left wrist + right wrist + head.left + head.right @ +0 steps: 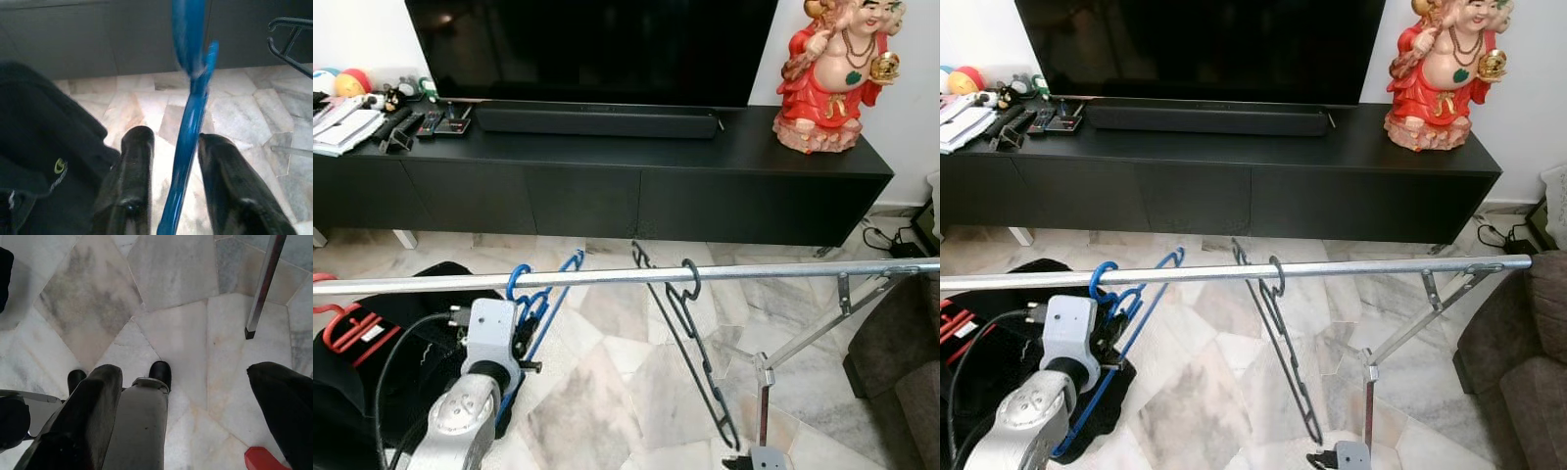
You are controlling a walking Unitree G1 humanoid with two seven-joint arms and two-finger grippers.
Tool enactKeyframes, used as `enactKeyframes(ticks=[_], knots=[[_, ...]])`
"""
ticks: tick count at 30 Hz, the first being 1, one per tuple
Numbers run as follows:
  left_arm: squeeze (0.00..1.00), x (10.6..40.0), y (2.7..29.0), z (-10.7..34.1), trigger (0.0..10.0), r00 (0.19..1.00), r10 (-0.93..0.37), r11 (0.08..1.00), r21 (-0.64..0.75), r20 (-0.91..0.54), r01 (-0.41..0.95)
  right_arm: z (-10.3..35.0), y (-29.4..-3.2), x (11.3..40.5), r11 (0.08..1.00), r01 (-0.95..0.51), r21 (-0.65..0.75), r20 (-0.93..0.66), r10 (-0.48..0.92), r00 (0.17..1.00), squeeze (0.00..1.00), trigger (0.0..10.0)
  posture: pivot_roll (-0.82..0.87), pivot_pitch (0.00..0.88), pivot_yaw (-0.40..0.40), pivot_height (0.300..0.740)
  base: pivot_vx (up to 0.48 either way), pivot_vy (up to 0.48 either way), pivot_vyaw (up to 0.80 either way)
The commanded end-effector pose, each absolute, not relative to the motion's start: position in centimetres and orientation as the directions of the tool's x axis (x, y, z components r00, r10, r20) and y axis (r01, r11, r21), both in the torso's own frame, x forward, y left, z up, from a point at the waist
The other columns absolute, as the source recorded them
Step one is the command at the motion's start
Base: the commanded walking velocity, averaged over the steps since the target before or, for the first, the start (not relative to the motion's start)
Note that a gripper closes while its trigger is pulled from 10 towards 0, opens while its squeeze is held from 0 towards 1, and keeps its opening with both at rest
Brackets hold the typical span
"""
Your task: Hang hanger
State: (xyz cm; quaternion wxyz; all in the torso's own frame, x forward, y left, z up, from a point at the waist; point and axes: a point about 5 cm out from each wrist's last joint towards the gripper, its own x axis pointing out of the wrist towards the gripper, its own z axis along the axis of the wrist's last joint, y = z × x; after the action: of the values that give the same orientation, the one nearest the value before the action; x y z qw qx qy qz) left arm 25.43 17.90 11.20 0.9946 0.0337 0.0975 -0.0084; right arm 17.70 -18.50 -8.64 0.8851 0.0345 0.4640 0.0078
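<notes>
Hanger on the rail, left tool around it.
Blue hanger (540,299) hooks over the metal rail (754,271), just beside a black hanger (685,343); the left tool (173,161) has its fingers (132,176) spread either side of the blue frame. Right tool (195,396) hangs spread above the marble floor (166,318).

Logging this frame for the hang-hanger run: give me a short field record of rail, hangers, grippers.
rail: silver rail, horizontal, in front of the TV cabinet
blue hanger: hook over the rail
black hanger: hooked on the rail, hanging free
left gripper: open, fingers either side of the blue hanger
right gripper: open, over the marble floor
</notes>
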Motion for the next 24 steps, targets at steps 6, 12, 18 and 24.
enactKeyframes(ticks=[6, 12, 18, 24], knots=[[0.93, 22.4, 18.6, 11.8, 10.0, 0.990, 0.045, 0.999, 0.030, -0.136, -0.041, -8.9, -18.6, 17.2, 0.998, 0.016, 0.065, -0.834, 0.046, 0.550, 0.00, 10.0, 0.01, 0.114, -0.013, 0.740, 0.000, 0.000, 0.00], [0.00, 21.7, 18.5, 11.3, 10.0, 0.993, 0.021, 0.998, 0.056, -0.116, -0.015, -8.9, -18.6, 17.1, 0.998, 0.011, 0.068, -0.835, 0.051, 0.548, 0.00, 10.0, 0.03, 0.105, -0.015, 0.740, 0.000, 0.000, 0.00], [0.00, 22.6, 17.6, 11.4, 10.0, 0.996, -0.031, 1.000, -0.001, -0.080, 0.031, -8.9, -18.4, 17.0, 0.997, 0.029, 0.076, -0.830, 0.048, 0.555, 0.00, 10.0, 0.01, 0.096, -0.009, 0.740, 0.000, 0.000, 0.00], [0.00, 22.2, 17.3, 11.1, 10.0, 0.994, -0.061, 0.998, -0.007, -0.089, 0.061, -9.0, -18.4, 16.8, 0.990, 0.097, 0.104, -0.827, 0.032, 0.561, 0.00, 10.0, 0.01, 0.099, -0.006, 0.740, 0.000, 0.000, 0.00]])
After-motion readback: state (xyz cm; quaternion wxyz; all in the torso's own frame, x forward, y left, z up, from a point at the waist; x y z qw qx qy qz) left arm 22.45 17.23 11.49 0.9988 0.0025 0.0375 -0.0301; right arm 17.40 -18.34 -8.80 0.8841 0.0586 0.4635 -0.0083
